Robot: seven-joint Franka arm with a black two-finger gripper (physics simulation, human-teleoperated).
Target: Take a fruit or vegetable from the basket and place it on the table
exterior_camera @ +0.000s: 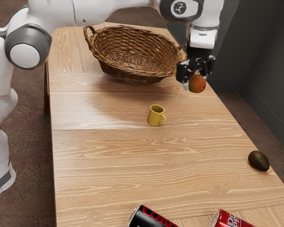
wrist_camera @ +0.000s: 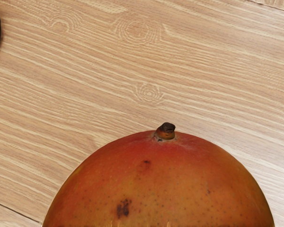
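Because the white arm comes in from the exterior view's left and reaches over everything, I read the scene from that side. First comes the wicker basket, its near wall and handle close beside the hand; were the arm to swing back low, I think the fruit could knock the rim. Next stands the yellow mug, upright, its handle toward the exterior view's right, and a low, careless sweep might tip it. Then come the jaws, pinching the red-orange mango above the counter. What remains, as I judge it, is lowering and letting go. That smooth, rounded skin could slip in an uneven grip; dropped from height, or freed before it settles, the mango might roll off the nearby edge. Farther along, the dark avocado lies near that same edge, where a rolling fruit could nudge it over.

As for the room, a brown patterned carpet lies at the exterior view's left. The counter's pale wood has wavy grain, knots and thin seams; at its near end a black can lies on its side, then a red can. At the right rises a dull grey-green wall.
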